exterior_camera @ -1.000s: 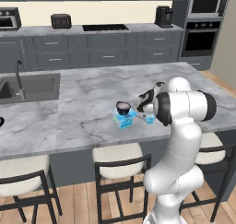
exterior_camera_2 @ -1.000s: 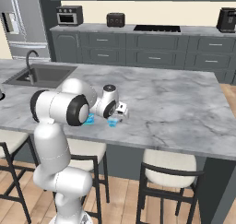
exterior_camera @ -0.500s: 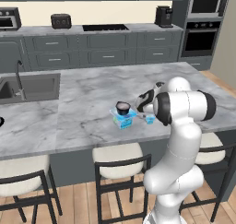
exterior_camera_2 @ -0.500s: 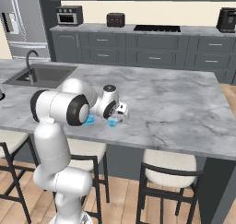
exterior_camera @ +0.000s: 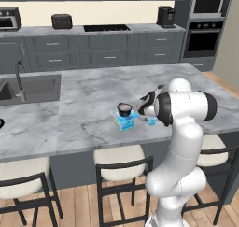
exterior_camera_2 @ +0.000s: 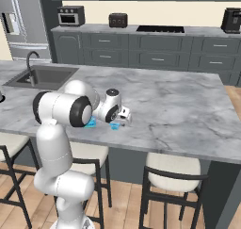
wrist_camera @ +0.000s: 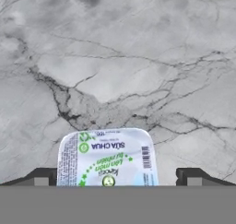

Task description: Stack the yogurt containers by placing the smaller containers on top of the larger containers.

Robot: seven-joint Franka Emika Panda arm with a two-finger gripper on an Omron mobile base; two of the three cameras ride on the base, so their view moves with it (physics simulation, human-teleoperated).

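In the left base view the pale blue boxy pack point(exterior_camera: 126, 122) lies near the island's front edge, and the small dark round cup point(exterior_camera: 124, 109) stands on top of it. Just right of the pack, the tiny light-blue cup point(exterior_camera: 151, 121) rests on the marble. My gripper point(exterior_camera: 149, 115) hangs low over that cup. The hand view shows the tiny cup's printed lid point(wrist_camera: 107, 157) between my two dark fingertips point(wrist_camera: 44, 178), with a gap on each side. My gripper point(wrist_camera: 117, 179) is open and holds nothing. From the right, my arm hides most of the pack point(exterior_camera_2: 91, 124).
The grey marble island point(exterior_camera: 88, 104) has a sink point(exterior_camera: 28, 88) at its left end. Stools point(exterior_camera: 121, 167) stand along its near side. Behind it, a counter carries a toaster point(exterior_camera: 61, 21) and a coffee machine point(exterior_camera: 165, 16). Bare marble stretches right of the cup point(exterior_camera_2: 114, 126).
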